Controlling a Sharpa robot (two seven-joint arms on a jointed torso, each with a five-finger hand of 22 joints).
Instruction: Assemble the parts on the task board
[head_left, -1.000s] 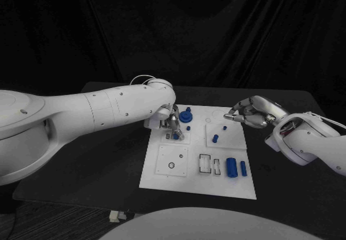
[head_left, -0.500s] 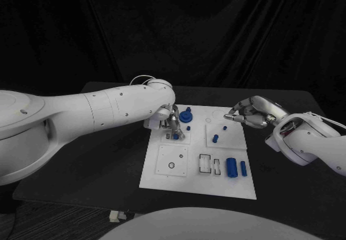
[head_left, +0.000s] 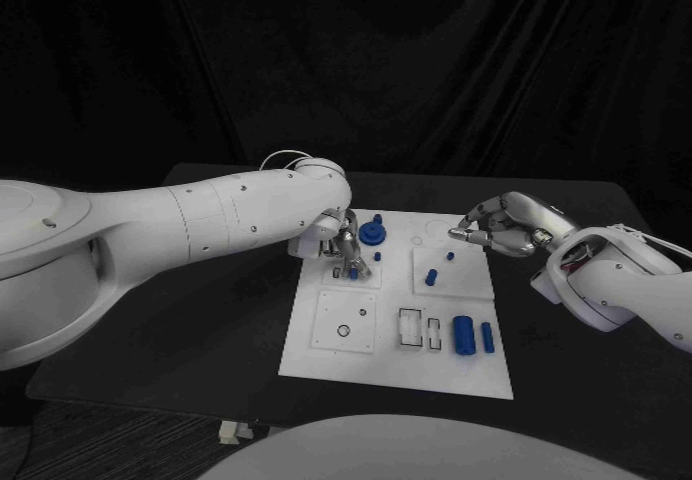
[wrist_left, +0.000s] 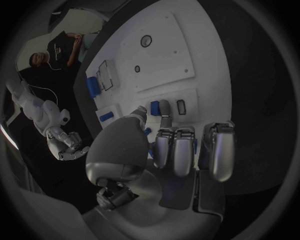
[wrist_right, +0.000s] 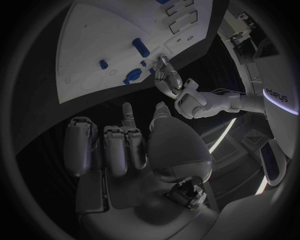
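The left robot hand (head_left: 340, 240) is down at the far-left corner of the task board (head_left: 361, 345), its fingertips (wrist_left: 164, 107) open around a small blue part (wrist_left: 154, 107) at a slot there, so the seating step looks in hand (full insertion cannot be told). Next it can move away from the part. The right robot hand (head_left: 498, 226) hovers curled and empty beside the board's far-right edge.

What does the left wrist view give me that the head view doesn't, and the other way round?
Left wrist view alone: a person off to the side. Head view alone: the left arm reaching in over the table. Both: the board and the left hand.
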